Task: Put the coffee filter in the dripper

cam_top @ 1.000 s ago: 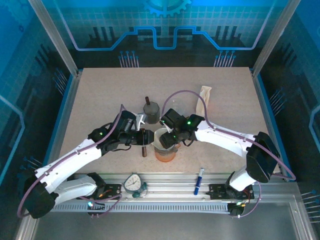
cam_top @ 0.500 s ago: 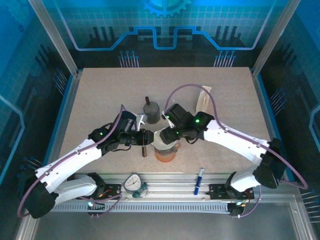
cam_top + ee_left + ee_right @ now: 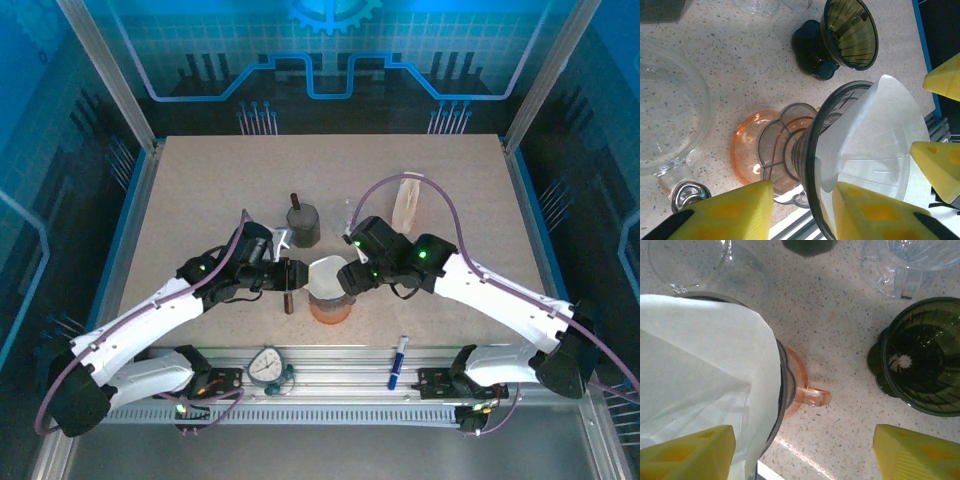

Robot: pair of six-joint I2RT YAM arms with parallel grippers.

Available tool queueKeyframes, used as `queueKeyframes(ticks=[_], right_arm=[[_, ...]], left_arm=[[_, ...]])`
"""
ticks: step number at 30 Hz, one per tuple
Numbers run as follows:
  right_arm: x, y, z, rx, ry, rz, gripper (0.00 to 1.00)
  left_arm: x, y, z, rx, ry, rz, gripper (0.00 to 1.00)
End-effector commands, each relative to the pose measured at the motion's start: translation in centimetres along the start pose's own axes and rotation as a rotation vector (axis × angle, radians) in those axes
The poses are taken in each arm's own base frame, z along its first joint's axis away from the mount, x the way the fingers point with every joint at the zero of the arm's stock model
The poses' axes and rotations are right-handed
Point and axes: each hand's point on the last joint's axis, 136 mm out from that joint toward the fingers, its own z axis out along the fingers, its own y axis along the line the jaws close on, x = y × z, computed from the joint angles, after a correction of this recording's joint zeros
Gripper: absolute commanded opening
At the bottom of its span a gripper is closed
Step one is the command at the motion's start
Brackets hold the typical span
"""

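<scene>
A white paper coffee filter (image 3: pixel 880 135) sits opened in a smoky glass dripper (image 3: pixel 812 150), which is stacked on an orange glass dripper (image 3: pixel 747 150). My left gripper (image 3: pixel 802 202) straddles the smoky rim: one yellow finger is inside against the filter, the other outside with a gap to the glass, so it is open. My right gripper (image 3: pixel 802 455) is open wide, one finger over the filter (image 3: pixel 700 370) and one over bare table beside the orange handle (image 3: pixel 812 395). From above, the filter (image 3: pixel 326 275) lies between the left gripper (image 3: pixel 290 275) and the right gripper (image 3: pixel 348 278).
A dark green dripper (image 3: pixel 925 360) stands close on the right, a clear dripper (image 3: pixel 905 265) behind it, and a clear glass vessel (image 3: pixel 670 110) nearby. A grey cup (image 3: pixel 303 225) and filter bag (image 3: pixel 408 200) stand farther back. A blue pen (image 3: pixel 398 360) lies at the front edge.
The right arm has swung out to the right and its gripper has drawn back from the filter's middle. The filter stays in the dripper. The left arm has held still.
</scene>
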Motion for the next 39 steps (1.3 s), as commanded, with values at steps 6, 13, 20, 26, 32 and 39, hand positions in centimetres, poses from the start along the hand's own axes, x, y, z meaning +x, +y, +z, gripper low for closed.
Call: queueKeyframes(ticks=[6, 13, 20, 26, 32, 39], right_arm=[[-1.9, -0.7, -3.8, -0.001, -0.131, 0.034, 0.75], [-2.5, -1.2, -5.9, -0.01, -0.24, 0.042, 0.76], [-1.4, -3.3, -6.6, 0.025, -0.38, 0.113, 0.77], [0.5, -3.6, -5.7, 0.002, -0.366, 0.132, 0.77], [2.8, -3.3, -4.1, -0.034, -0.321, 0.125, 0.77], [4.7, -3.6, -3.1, -0.047, -0.301, 0.136, 0.77]], left_arm=[[-0.4, -0.9, -1.3, 0.035, -0.034, -0.012, 0.46], [-1.5, -1.6, -3.6, 0.046, -0.123, -0.01, 0.63], [-2.9, 2.9, -5.8, -0.11, -0.257, -0.087, 0.8], [-3.3, 8.6, -4.6, -0.205, -0.258, -0.275, 0.71], [-5.0, 9.5, -2.9, -0.244, -0.262, -0.281, 0.68], [-5.6, 11.4, -0.9, -0.337, -0.218, -0.281, 0.59]])
